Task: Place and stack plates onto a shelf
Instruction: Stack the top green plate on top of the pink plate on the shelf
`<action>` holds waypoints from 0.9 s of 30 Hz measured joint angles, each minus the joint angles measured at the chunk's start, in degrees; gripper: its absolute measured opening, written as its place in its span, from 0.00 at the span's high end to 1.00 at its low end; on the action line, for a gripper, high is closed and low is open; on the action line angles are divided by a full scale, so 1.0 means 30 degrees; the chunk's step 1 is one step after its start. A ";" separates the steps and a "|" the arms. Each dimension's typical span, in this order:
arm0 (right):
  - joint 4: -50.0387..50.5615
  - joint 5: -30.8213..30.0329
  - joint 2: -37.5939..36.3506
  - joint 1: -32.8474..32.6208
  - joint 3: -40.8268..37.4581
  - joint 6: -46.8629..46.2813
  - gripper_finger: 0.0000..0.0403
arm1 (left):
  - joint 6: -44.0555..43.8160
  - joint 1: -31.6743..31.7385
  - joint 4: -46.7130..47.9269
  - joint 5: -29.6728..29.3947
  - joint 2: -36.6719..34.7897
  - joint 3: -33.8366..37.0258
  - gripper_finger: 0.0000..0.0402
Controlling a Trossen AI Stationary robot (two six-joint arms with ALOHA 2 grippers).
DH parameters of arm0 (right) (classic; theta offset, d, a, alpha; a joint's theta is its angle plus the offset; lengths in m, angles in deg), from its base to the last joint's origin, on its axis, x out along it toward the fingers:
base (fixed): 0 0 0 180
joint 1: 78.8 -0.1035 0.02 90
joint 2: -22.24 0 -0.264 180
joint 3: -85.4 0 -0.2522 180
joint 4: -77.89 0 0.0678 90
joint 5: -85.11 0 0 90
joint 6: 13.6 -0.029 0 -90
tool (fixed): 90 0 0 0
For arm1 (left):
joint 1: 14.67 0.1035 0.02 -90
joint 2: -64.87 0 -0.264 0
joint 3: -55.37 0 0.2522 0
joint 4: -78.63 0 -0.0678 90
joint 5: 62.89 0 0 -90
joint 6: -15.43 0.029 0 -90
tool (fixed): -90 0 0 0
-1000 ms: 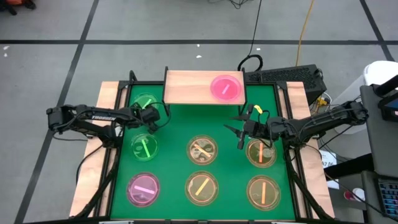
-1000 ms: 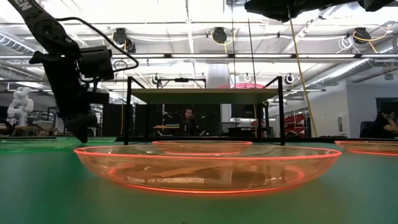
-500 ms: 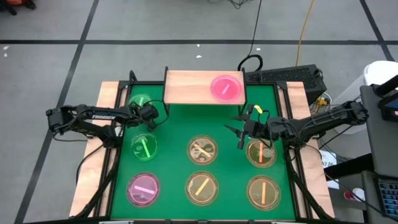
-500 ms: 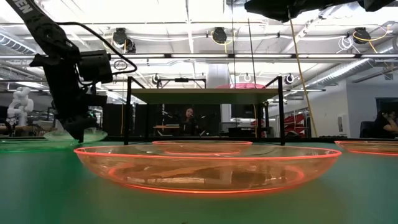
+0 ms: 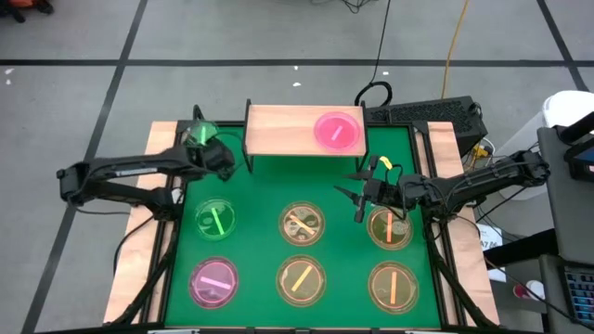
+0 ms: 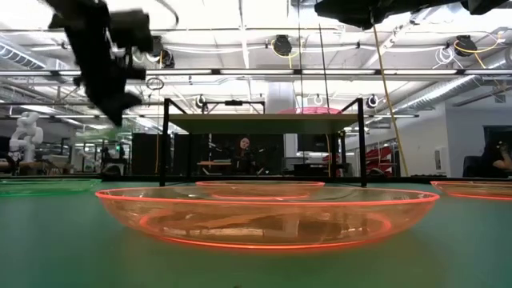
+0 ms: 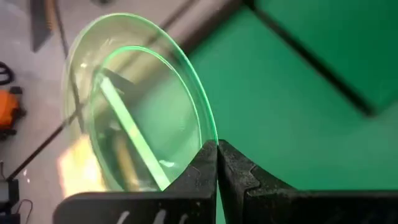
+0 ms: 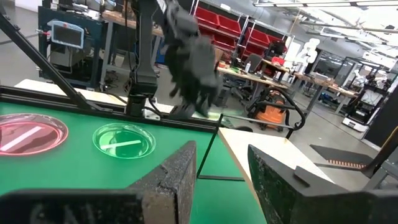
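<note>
A: Left side first. What am I holding?

B: I have the left gripper (image 5: 206, 147) raised off the mat (image 5: 260, 195) near its far left corner, just left of the shelf (image 5: 278, 130). Its jaws are pinched on the rim of a green plate (image 7: 134, 106). The plate is tipped on edge in the wrist view, its pale stripe running lengthwise across the dish toward the fingers (image 7: 205, 168).

A: Arm pose?

B: Left arm stretched out from the table's left edge toward the shelf. I cannot read any lettering on it.

A: Plates on the mat?

B: Left column: a second green plate (image 5: 215, 221), stripe tilted slightly off the near-far line, and a pink plate (image 5: 213, 282), stripe nearly crosswise. Middle column: two amber plates, each with a slanted stripe.

A: Shelf?

B: One pink plate (image 5: 337, 131) lies flat on the right end of the board, stripe slanted.

A: Right side?

B: The right gripper (image 5: 357, 197) hovers beside an amber plate (image 5: 388, 228), jaws spread, holding nothing. Another amber plate (image 5: 393, 285) lies nearer me, stripe near-far.
</note>
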 joint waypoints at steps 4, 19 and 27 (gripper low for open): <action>0.0007 0.0005 0.0000 0.0000 0.0007 0.0103 0.68 | 0.1560 -0.0082 -0.0388 -0.0234 -0.0981 -0.2429 1.00; 0.1317 -0.6418 -0.2850 -0.2083 0.0007 0.0517 0.68 | 1.4975 -0.2863 -0.6821 0.3718 0.6285 -1.1438 1.00; 0.1342 -0.8037 -0.4812 -0.3339 -0.1170 0.1143 0.68 | 1.9122 -0.2955 -0.7021 0.5887 1.2531 -1.6232 1.00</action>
